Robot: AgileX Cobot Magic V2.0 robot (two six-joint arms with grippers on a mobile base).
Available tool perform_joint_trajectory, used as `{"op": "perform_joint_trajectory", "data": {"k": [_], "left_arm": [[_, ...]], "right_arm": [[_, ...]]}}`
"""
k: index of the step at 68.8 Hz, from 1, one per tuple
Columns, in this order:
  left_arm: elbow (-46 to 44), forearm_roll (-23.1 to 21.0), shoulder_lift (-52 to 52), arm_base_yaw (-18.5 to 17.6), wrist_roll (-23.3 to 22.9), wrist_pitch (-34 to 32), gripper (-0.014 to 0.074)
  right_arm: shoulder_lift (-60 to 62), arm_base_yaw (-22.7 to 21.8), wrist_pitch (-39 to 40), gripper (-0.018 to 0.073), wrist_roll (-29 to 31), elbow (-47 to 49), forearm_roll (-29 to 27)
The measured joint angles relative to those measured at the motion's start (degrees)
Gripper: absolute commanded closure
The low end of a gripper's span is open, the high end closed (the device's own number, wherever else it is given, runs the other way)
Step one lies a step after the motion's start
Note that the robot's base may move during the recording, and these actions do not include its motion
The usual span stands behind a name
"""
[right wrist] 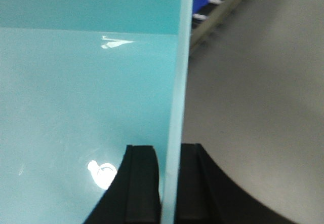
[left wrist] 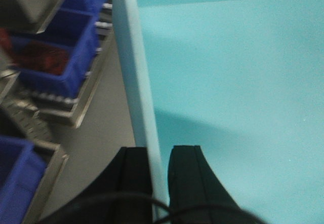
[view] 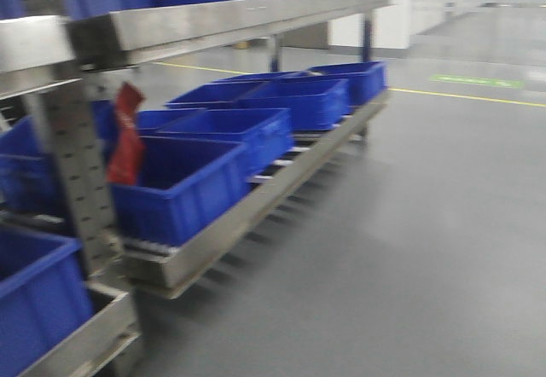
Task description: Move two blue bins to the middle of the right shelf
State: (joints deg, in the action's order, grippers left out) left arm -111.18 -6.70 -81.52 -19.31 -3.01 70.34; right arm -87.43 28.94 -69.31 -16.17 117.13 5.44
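Note:
A pale turquoise-blue bin fills both wrist views. My left gripper [left wrist: 159, 150] is shut on the bin's left wall [left wrist: 134, 72], one finger outside and one inside. My right gripper [right wrist: 169, 148] is shut on the bin's right wall [right wrist: 179, 57] in the same way. The bin's smooth inside floor [right wrist: 76, 92] looks empty. Neither gripper nor the held bin shows in the front view. Several dark blue bins [view: 183, 185] stand in a row on the low level of a metal shelf [view: 256, 202] to the left.
More dark blue bins sit on the upper shelf level [view: 213, 19] and on a nearer shelf at the lower left [view: 34, 296]. A red net or bag sticks up from a dark blue bin beside a perforated post. Grey floor [view: 409, 249] spreads to the right, with a yellow line [view: 465, 97].

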Motion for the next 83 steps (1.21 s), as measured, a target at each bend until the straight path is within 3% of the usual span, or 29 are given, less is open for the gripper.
{"op": "perform_joint_trajectory", "data": {"k": [83], "left_arm": [[0.0, 0.0, 0.0, 0.0, 0.0, 0.0, 0.0708]], "right_arm": [[0.0, 0.0, 0.0, 0.0712, 0.0, 0.0, 0.0]]}}
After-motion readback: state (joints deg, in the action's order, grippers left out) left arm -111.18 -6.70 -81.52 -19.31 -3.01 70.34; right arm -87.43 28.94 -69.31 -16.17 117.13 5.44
